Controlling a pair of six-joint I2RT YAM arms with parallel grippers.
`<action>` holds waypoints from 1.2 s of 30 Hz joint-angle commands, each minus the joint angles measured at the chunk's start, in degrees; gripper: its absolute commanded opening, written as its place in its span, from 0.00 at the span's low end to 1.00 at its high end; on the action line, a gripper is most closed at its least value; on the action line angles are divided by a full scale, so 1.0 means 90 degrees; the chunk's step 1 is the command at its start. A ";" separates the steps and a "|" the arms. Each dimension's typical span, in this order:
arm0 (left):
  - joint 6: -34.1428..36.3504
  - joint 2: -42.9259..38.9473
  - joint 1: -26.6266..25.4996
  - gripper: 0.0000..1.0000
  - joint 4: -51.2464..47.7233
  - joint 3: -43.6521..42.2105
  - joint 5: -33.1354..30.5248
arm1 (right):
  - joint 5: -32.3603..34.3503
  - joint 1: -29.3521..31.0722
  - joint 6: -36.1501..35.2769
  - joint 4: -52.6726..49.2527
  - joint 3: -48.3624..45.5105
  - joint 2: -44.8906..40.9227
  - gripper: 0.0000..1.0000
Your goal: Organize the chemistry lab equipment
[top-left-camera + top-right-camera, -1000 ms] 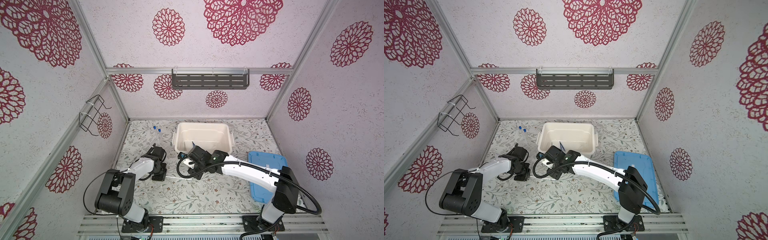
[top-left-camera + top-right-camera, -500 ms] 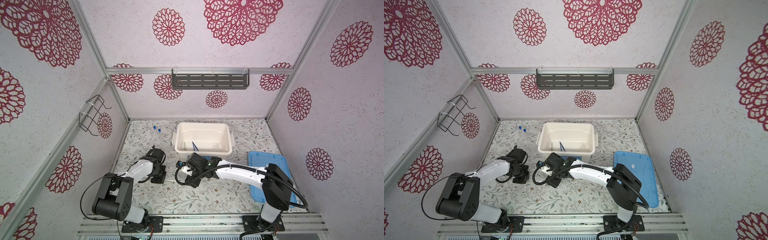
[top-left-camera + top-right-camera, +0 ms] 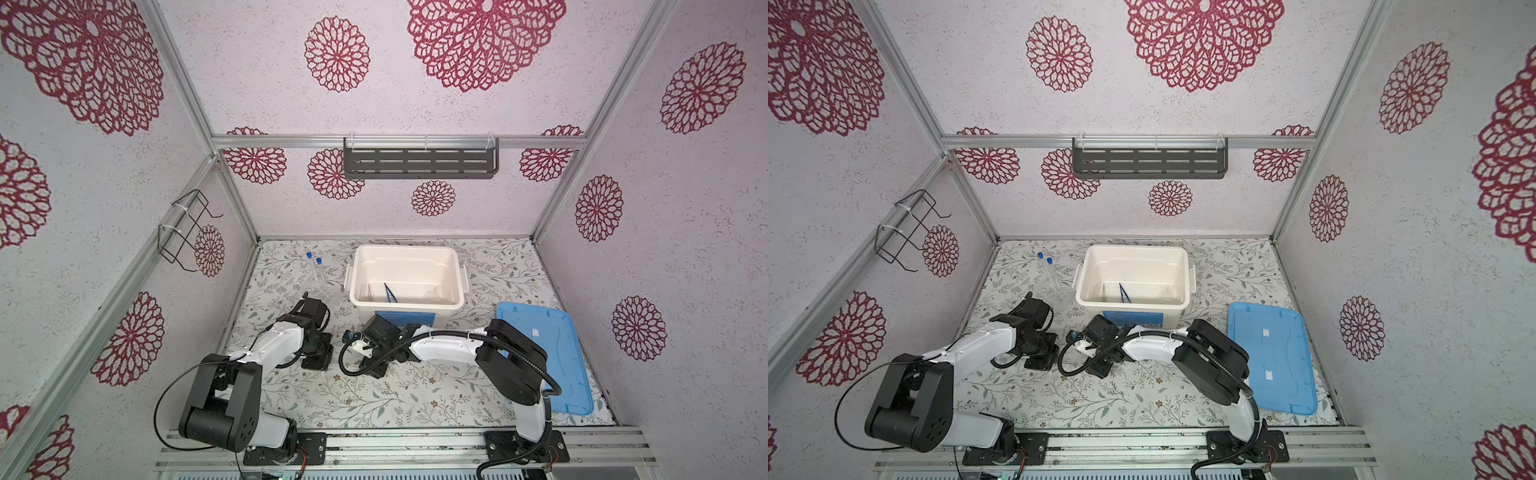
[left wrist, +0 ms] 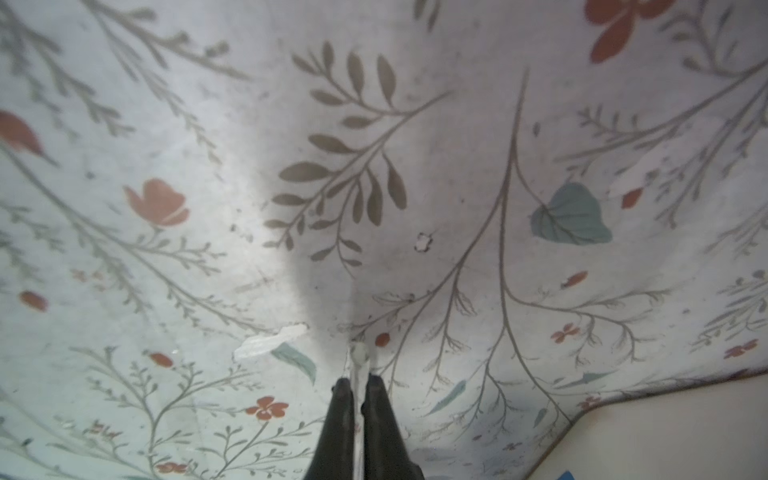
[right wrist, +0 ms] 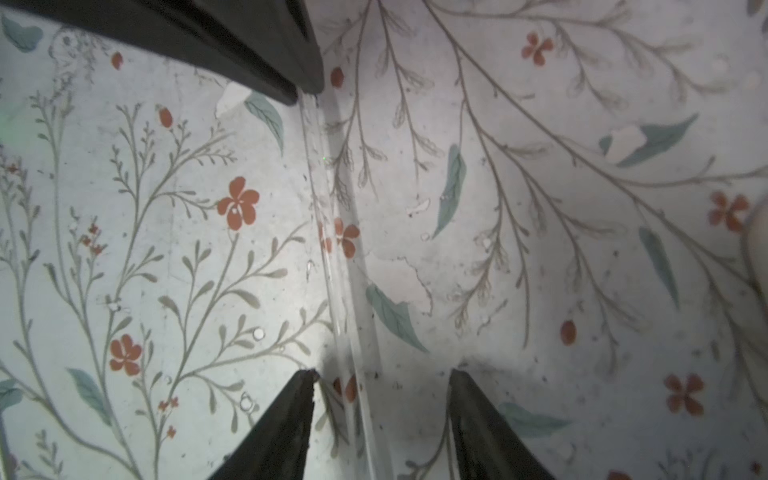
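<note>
Floral mat (image 5: 124,208), thin stick (image 5: 338,291) faint

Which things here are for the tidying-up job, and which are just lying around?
For the job: blue-capped tubes, blue tweezers in the white tub, thin stick pinched by the left gripper.
Just lying about: blue lid, grey wall shelf, wire rack.

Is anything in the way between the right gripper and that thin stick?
Nothing visible. The open right gripper straddles the thin stick, with no other object between them; the left gripper pinches the stick near one end.
</note>
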 commanded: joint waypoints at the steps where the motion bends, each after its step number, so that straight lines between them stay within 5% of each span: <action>1: -0.0003 -0.0105 -0.0039 0.08 -0.0128 0.0121 0.0104 | -0.0153 0.0139 -0.0402 0.0174 0.0400 0.0126 0.50; 21: 0.0082 -0.0552 -0.0126 0.10 -0.0223 0.0161 0.0571 | 0.0634 0.0331 -0.0171 0.1384 -0.0238 -0.0160 0.13; 28: 0.0642 -0.0934 -0.0106 0.40 -0.0108 0.0353 0.0786 | 0.0813 0.0404 -0.0175 0.1416 -0.0624 -0.0809 0.11; 36: 0.1595 -0.2266 0.0132 0.67 -0.0714 0.1044 -0.0535 | 0.0626 0.0410 0.0187 0.1286 -0.1296 -0.1991 0.09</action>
